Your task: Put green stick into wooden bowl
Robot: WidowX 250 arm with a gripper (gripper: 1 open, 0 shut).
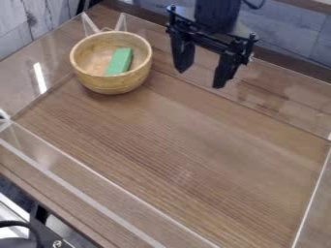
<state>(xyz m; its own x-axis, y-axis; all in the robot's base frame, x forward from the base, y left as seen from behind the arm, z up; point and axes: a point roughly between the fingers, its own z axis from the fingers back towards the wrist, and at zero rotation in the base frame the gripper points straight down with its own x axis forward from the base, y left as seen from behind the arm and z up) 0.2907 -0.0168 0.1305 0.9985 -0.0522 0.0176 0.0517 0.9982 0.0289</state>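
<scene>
1. Green stick (119, 61): lies inside the wooden bowl (111, 64), resting on the pale inner floor, long axis running roughly toward and away from the camera, a little right of the bowl's centre. The placing looks done, judging by how things lie.

2. Tool (203, 66): hangs above the surface (181, 145) to the right of the bowl, well apart from it. Two dark fingers (183, 56) spread, pointing down, nothing between them.

3. Handling, stick: short, flat, straight-edged block; looks rigid and light. Finish appears smooth and painted, so possibly a bit slick under hard pads. Not fragile by the look of it.

4. Where to take hold, if a re-grasp were ever needed: across the narrow width near mid-length, fingers on the two long sides. The bowl wall sits close to the stick's ends, so a pinch end to end would likely foul the rim.

5. Handling, bowl: thick-rimmed wood, stiff, probably light enough to slide on the smooth wood-grain surface if nudged.

6. Clear raised walls edge the surface; they show glare.

7. Writing, brands, labels: none legible on stick, bowl, tool or surface.
</scene>
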